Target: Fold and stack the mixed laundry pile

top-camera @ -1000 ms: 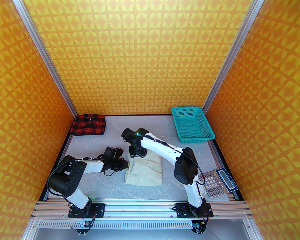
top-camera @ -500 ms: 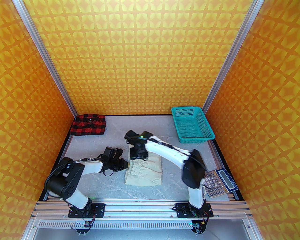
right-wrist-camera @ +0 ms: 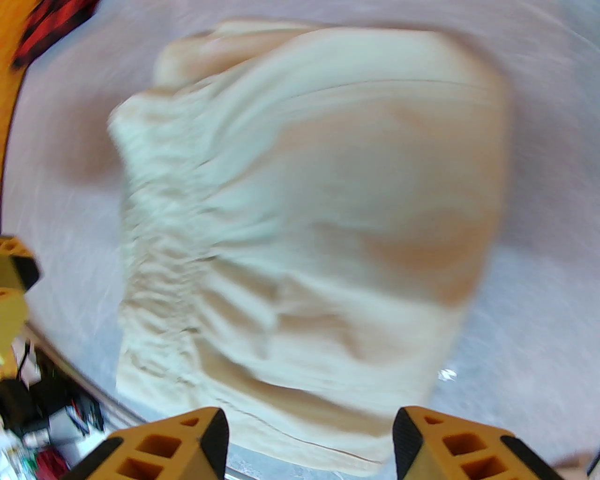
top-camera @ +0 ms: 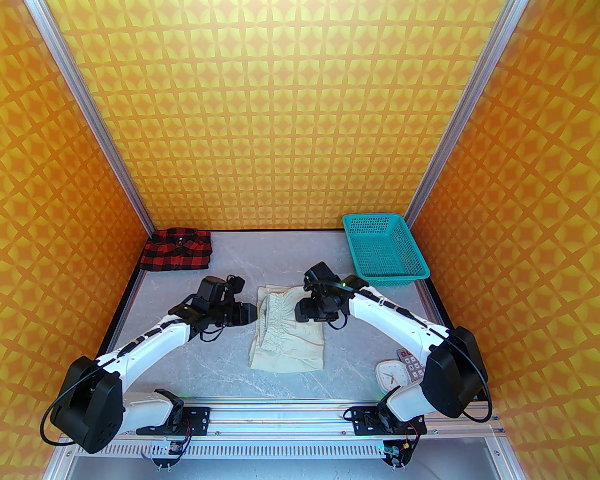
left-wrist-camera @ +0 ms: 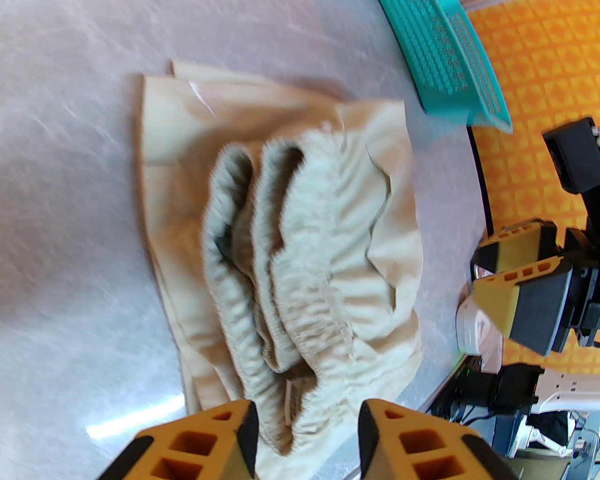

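Observation:
The cream trousers lie folded at mid-table, their gathered waistband up along the left side. Folded flat, the red-and-black checked shirt sits in the back left corner. My left gripper hovers at the trousers' left edge, jaws apart with nothing between them. Over the trousers' back right part, my right gripper is open and holds nothing. Both wrist views are blurred.
A teal mesh basket stands at the back right. A white clock and a calculator, partly under the right arm, lie at the front right. Orange patterned walls enclose the table on three sides.
The left gripper stayed near the trousers' left edge. The right gripper lifted off the trousers and swung right. The waistband now shows, and a clock has come into view.

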Robot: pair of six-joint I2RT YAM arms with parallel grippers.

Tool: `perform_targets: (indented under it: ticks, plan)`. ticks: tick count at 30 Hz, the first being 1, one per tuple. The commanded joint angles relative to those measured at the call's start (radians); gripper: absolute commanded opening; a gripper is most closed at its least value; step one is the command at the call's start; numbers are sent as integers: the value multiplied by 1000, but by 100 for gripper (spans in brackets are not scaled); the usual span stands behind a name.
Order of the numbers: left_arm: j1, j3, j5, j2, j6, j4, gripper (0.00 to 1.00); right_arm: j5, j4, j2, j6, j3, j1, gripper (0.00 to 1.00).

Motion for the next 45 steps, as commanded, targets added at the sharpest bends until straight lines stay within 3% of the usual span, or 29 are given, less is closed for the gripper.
perform_targets:
  ticks: [1,6,14,21,23,35,38,41,45]
  plan:
    - [-34,13,-17,40,-41,-46,51,-92,125,9,-86,-25,32,63]
    - [-113,42,-78,120,-69,-77,55,-55,142,52,-94,-29,32,63]
    - [-176,46,-117,241,-102,-63,52,-49,165,65,-75,-63,25,63]
    - [-176,82,-122,200,-113,-33,8,-54,164,26,-49,-80,1,63]
    - [-176,88,-124,171,-116,-39,0,-51,158,14,-43,-81,-4,63]
    - [-176,55,-133,38,-133,-141,0,-76,150,-59,-81,-109,-23,63]
    - [-136,13,-136,30,-119,-138,16,22,113,-36,-192,-45,82,63]
    - [-55,-32,-100,11,-84,-110,40,115,114,5,-358,-7,204,65]
    - [44,-93,-35,-9,-79,-63,50,124,221,20,-565,-56,300,65]
